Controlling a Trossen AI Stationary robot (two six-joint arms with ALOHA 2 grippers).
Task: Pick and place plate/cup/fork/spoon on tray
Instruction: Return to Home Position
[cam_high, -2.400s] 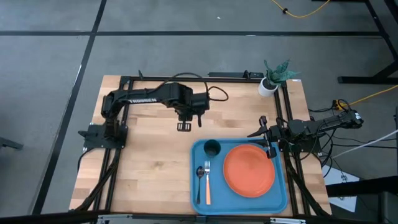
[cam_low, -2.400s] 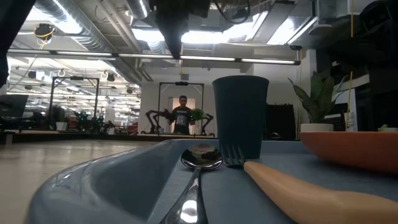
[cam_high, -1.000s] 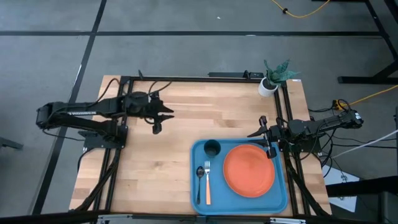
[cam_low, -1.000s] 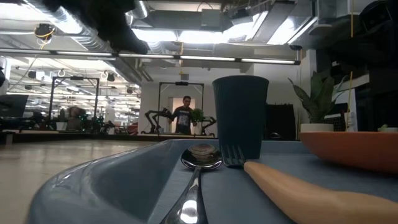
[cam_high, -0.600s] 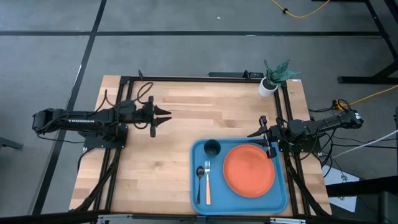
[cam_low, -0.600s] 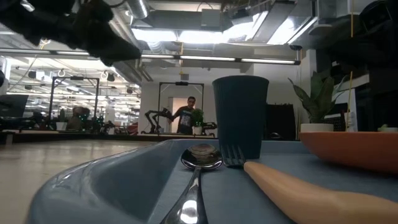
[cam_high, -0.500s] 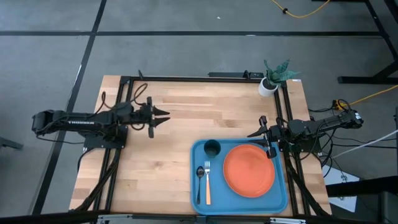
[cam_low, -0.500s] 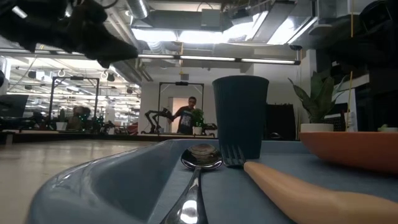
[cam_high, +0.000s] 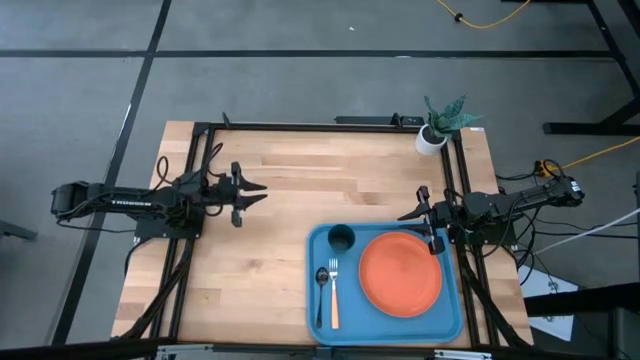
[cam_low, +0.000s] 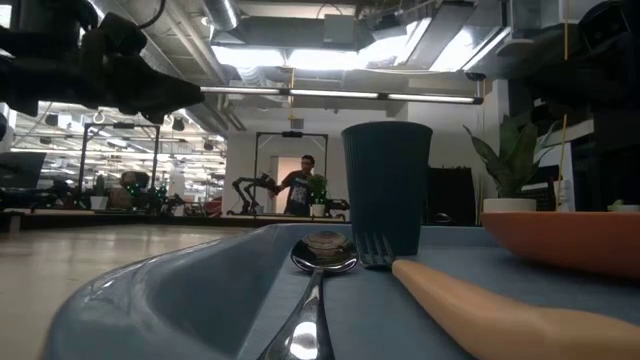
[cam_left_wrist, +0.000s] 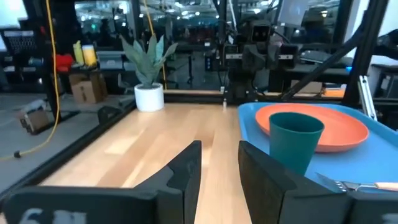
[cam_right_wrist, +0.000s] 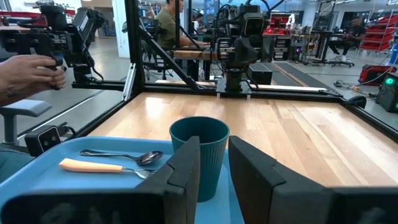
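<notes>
The left gripper (cam_high: 252, 192) is held high over the bare wood at the left side of the table (cam_high: 280, 260), well apart from the tray (cam_high: 318, 300). Its two fingers (cam_left_wrist: 186, 171) are set a little way apart, and nothing is held between them. The right gripper (cam_high: 418, 212) is parked at the right edge of the table, just beside the tray's far right corner; its fingers (cam_right_wrist: 183, 165) are also a little apart and nothing is held in them. All four things are seen on the blue tray, which is placed at the near right part of the table. The orange plate (cam_high: 401, 273) is laid flat on the right part of the tray. The dark green cup (cam_high: 341, 238) is stood upright in the far left corner of the tray. The spoon (cam_high: 321, 293) and the fork (cam_high: 333, 293) are laid side by side on the left part, near the cup, with the spoon on the outer side. A white pot with a green plant (cam_high: 437, 128) is stood at the far right corner of the table. A person's hand (cam_right_wrist: 28, 71) is seen in the room past the table.
</notes>
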